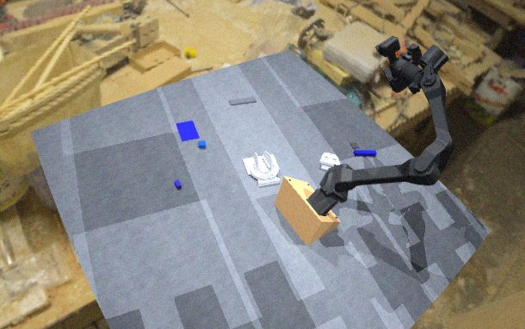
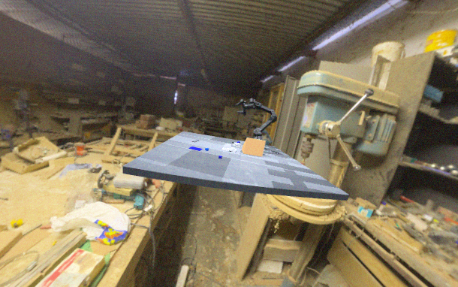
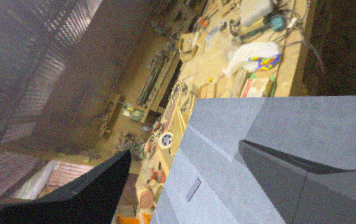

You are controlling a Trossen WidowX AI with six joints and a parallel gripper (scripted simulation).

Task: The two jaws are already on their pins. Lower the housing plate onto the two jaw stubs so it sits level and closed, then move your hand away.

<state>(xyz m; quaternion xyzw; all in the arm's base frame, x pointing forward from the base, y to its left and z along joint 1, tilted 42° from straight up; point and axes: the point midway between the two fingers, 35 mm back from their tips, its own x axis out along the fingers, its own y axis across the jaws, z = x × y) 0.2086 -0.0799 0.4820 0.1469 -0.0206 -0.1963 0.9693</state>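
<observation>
The white gripper base (image 1: 263, 170) (image 2: 228, 147) stands on the table with two upright jaws side by side on it. A small white piece with dark openings, which looks like the housing plate (image 1: 330, 159), lies apart from the base, nearer the arm; whether it is level is too small to tell. My gripper (image 1: 383, 61) (image 2: 240, 107) (image 3: 185, 149) is open and empty, high above the table and away from both white parts. Neither white part shows in the wrist view. The pins and jaw stubs are too small to make out.
A tan wooden block (image 1: 297, 213) (image 2: 254, 147) stands beside the arm's base. A blue bar (image 1: 365, 152) lies near the plate. A blue square (image 1: 188, 131), two small blue blocks (image 1: 202, 144) (image 1: 177, 184) and a grey bar (image 1: 243, 101) (image 3: 193, 189) lie farther off.
</observation>
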